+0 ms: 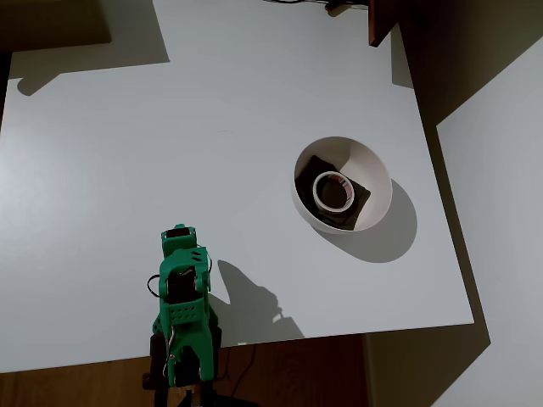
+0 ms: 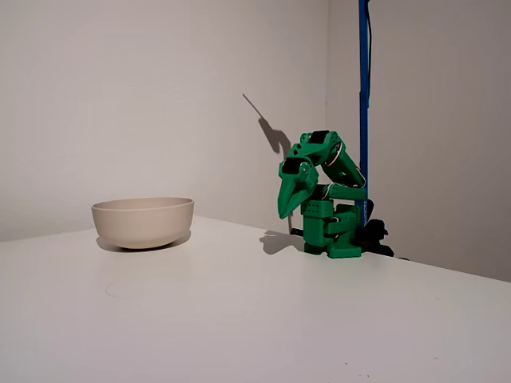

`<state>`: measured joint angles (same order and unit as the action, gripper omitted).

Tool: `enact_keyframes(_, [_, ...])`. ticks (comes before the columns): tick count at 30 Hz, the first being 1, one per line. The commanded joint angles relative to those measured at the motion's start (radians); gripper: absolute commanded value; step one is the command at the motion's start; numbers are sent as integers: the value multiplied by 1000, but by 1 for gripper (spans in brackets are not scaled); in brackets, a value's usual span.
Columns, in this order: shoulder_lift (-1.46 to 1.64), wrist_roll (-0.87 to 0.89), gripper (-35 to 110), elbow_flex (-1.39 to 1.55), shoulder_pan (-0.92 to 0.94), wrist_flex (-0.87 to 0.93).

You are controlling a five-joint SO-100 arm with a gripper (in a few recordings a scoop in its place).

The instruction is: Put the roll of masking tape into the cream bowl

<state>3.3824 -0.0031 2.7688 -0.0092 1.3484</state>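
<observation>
The roll of masking tape lies flat inside the cream bowl, resting on the dark brown square piece; its red-marked core shows at the upper right of the ring. In the fixed view the bowl stands at the left and its wall hides what is inside. My green arm is folded back at its base, far from the bowl. My gripper hangs pointing down above the table with its fingers together and nothing in them. From overhead the gripper sits at the lower left.
The white table stretches bare between arm and bowl. Its right edge runs close past the bowl. A dark red-brown piece juts in at the top edge. A blue pole rises behind the arm's base.
</observation>
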Motion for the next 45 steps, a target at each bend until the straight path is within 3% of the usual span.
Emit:
enact_keyframes(1, [9, -2, -8, 14, -11, 29])
enact_keyframes(32, [9, 20, -3, 143, -20, 38])
enact_keyframes(45, [9, 20, -8, 143, -20, 38])
